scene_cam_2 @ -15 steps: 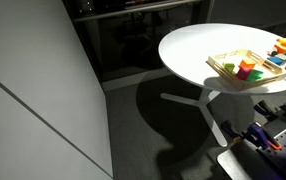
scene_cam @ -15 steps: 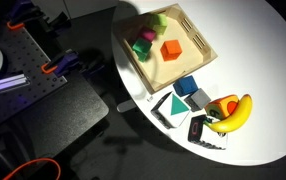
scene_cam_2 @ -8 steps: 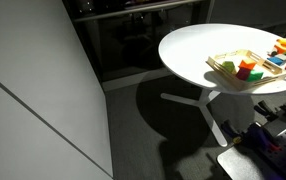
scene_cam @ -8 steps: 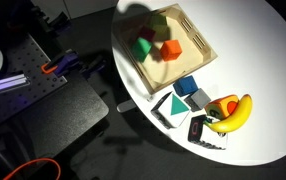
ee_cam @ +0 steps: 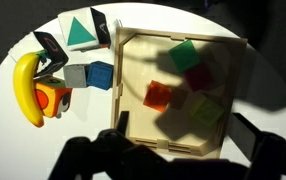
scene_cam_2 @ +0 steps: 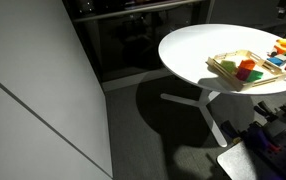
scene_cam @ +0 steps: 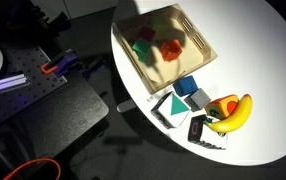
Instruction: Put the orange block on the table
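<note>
1. Four blocks lie inside the wooden tray (ee_cam: 117, 90) in the wrist view: the orange block (ee_cam: 158, 96), a magenta block (ee_cam: 199, 78), a far green block (ee_cam: 184, 54) and a near green block (ee_cam: 207, 112).
2. Orange block sits on the tray floor, clear of the walls. It is close to the magenta block with a gap between them, and it is not on the bare tabletop (ee_cam: 8, 120).
3. Pincer (ee_cam: 178, 160) shows in the wrist view, as dark shapes along the bottom edge. Its fingers are spread wide with nothing between them, above the tray's near wall.
4. In an exterior view from above, a heavy shadow covers the tray (scene_cam: 178, 75). The orange block (scene_cam: 169, 47) reads dimly there, and the magenta block is hard to pick out.
5. In an exterior view from low and to the side, the tray (scene_cam_2: 223, 68) sits near the tabletop (scene_cam_2: 193, 45) rim and the orange block (scene_cam_2: 246, 68) is a small red spot.
6. Outside the tray on the tabletop lie a banana (ee_cam: 26, 88) and a blue block (ee_cam: 101, 74), the latter just beside the tray wall.
</note>
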Tool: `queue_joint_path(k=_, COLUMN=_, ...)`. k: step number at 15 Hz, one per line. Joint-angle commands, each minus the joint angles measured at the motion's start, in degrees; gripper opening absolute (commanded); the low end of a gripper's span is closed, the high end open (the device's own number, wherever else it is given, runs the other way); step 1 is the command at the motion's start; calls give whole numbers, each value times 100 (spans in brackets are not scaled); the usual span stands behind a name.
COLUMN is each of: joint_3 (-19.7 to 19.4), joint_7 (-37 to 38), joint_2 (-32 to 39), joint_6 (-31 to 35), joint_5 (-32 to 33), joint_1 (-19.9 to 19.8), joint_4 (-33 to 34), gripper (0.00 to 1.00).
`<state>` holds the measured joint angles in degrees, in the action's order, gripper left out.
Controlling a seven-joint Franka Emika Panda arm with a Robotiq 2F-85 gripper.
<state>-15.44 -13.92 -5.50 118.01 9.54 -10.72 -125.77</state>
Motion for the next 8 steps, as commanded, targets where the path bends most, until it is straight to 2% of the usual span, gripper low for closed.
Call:
queue_joint_path(k=1, joint_3=12, joint_7=-164, joint_2=658, joint_6=-42, joint_5=-345, joint_1=-97, joint_4=612, gripper=100)
queue_joint_path(k=8, joint_3=113, joint_7=-65, joint_2=1897, joint_6=-40, joint_5=-572, joint_1=-277, joint_4=1579, gripper=100)
